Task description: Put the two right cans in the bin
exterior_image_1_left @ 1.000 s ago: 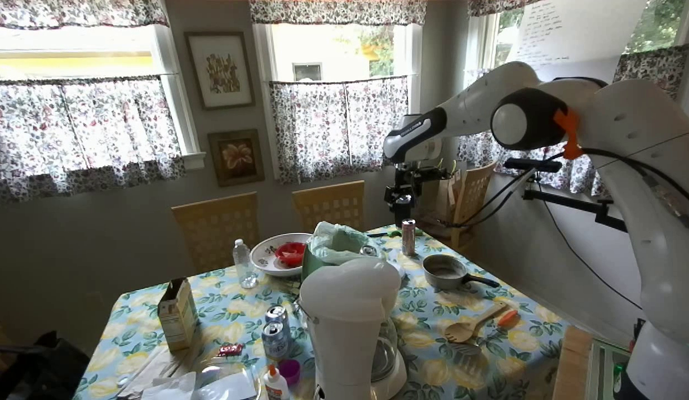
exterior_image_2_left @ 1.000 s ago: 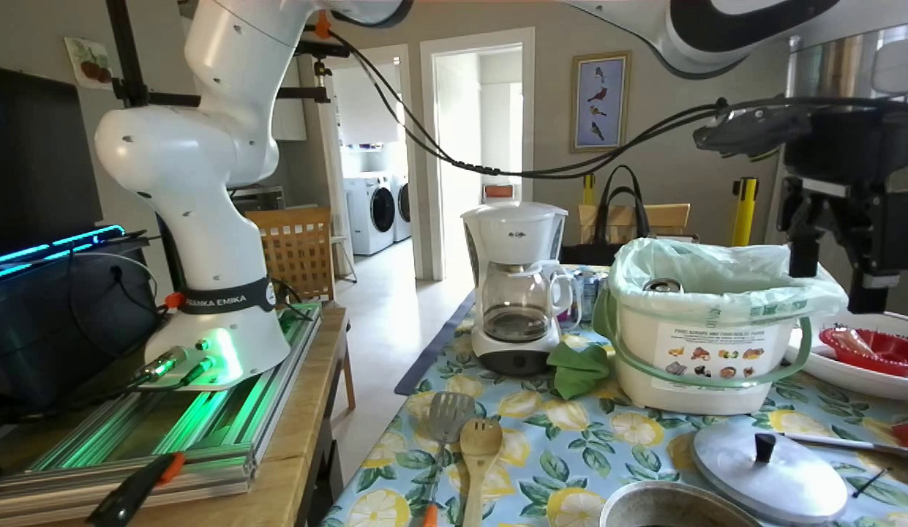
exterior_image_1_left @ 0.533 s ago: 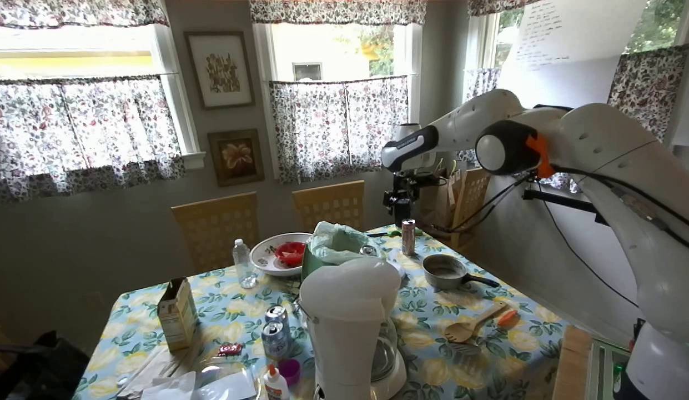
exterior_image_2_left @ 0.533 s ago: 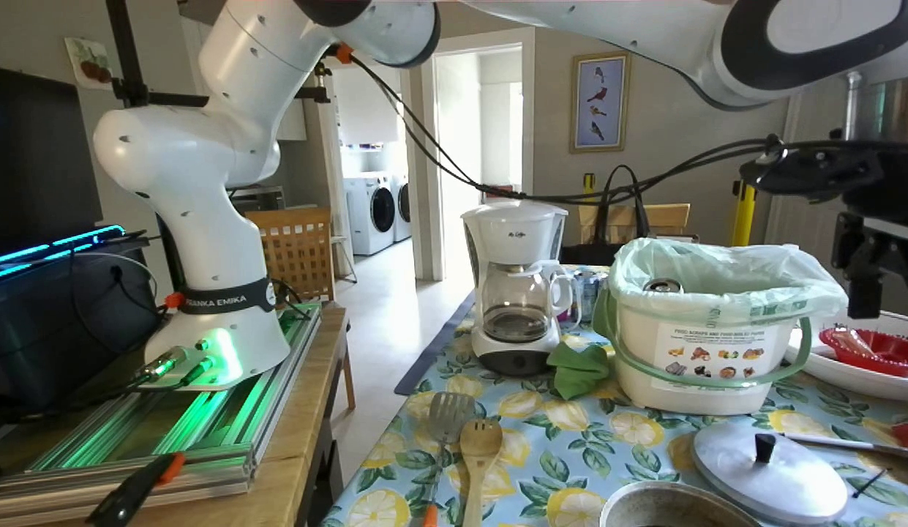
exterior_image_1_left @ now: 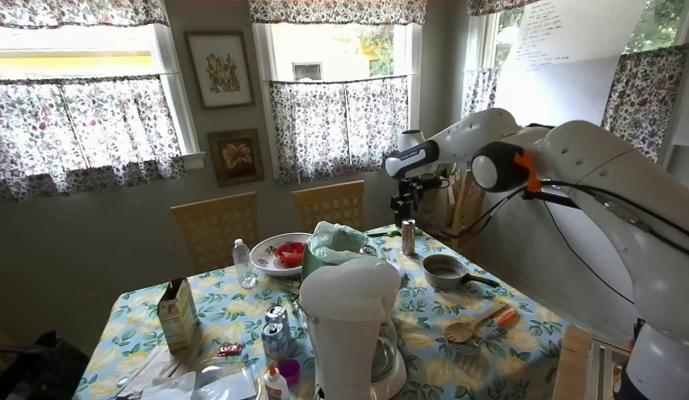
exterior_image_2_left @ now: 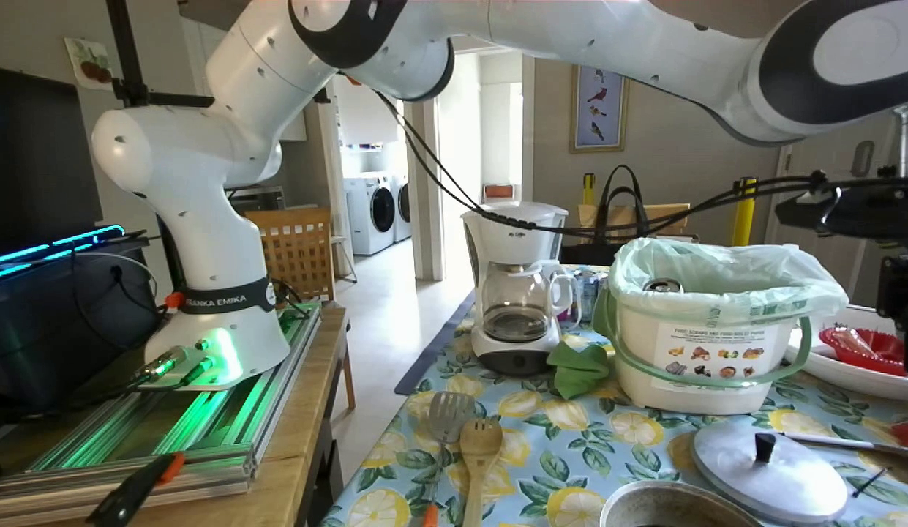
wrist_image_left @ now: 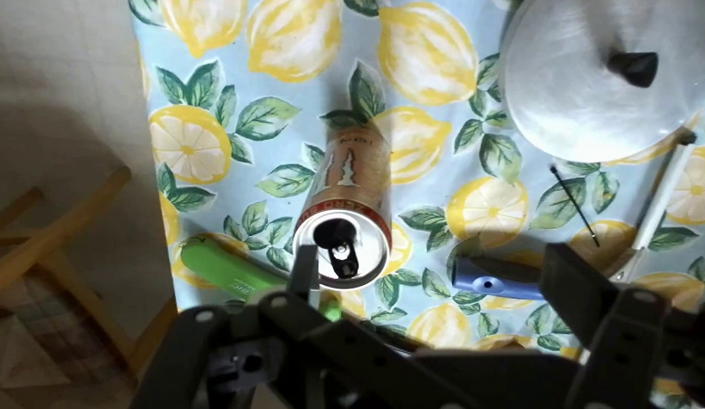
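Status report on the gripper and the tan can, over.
Gripper open, nothing held. Tan can upright, ungripped. Green handle lying near it, possibly in the way. Another can already in bin.

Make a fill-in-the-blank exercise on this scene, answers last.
The black two-fingered gripper is not shut but ____.
Rather than lying on its side, the tall pinkish-brown metal can stands ____ on the light-blue tablecloth.
The white plastic bin has a pale ____ plastic liner.
Missing words: open; upright; green.

An opened energy-drink can (wrist_image_left: 352, 196) stands upright on the lemon-print tablecloth (wrist_image_left: 410, 196), slightly hidden by one of the widely parted fingers (wrist_image_left: 301, 275); a pot lid (wrist_image_left: 568, 94) lies apart from it.
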{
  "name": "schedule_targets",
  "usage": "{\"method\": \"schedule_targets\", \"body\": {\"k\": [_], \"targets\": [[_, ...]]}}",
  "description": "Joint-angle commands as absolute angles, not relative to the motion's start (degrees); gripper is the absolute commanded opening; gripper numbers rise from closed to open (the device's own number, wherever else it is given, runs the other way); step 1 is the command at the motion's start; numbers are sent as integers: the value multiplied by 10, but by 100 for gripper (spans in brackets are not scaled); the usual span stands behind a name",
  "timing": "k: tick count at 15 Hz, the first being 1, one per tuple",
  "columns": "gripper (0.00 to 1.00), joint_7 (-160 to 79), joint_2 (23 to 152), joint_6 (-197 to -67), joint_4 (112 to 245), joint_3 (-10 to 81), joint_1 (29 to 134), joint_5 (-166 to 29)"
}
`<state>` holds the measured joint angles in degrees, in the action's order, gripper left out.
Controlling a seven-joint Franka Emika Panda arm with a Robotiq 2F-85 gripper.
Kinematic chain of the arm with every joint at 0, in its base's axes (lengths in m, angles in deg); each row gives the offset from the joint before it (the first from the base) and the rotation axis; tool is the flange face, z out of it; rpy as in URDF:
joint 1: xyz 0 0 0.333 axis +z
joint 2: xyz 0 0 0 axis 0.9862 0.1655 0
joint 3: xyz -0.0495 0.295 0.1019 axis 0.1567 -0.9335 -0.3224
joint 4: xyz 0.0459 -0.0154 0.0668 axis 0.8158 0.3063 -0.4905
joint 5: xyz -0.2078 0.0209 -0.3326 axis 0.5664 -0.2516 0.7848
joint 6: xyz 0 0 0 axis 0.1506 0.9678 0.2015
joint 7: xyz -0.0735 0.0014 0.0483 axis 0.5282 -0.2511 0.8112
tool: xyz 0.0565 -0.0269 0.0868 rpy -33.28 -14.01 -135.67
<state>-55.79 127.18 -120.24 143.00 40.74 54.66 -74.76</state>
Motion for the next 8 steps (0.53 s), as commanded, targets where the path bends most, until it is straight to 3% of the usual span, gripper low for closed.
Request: {"method": "schedule_targets", "body": {"k": [1, 8], "targets": [[100, -565, 1327, -1220, 1360, 397, 531, -743], [100, -565, 1358, -1307, 1360, 391, 529, -757]]}}
